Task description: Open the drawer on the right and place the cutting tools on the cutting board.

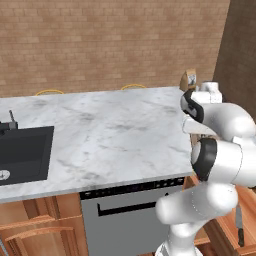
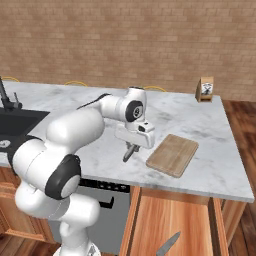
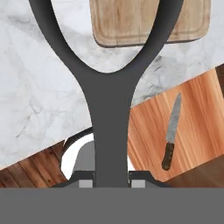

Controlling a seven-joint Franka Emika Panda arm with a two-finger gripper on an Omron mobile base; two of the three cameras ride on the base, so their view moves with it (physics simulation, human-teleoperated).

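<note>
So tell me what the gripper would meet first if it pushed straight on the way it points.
Probably the marble counter just short of the cutting board; the gripper, shut on a dark round-headed tool, points down at it.

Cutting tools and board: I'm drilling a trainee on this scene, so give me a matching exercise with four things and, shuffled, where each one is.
Things:
1. round-headed tool
2. knife
3. cutting board
4. paper bag

Places:
A. lying in the open drawer
B. flat on the marble counter, nothing on it
C. standing at the counter's far corner
D. clamped in the gripper, above the counter

Pairs: 1-D, 2-A, 3-B, 4-C
</note>
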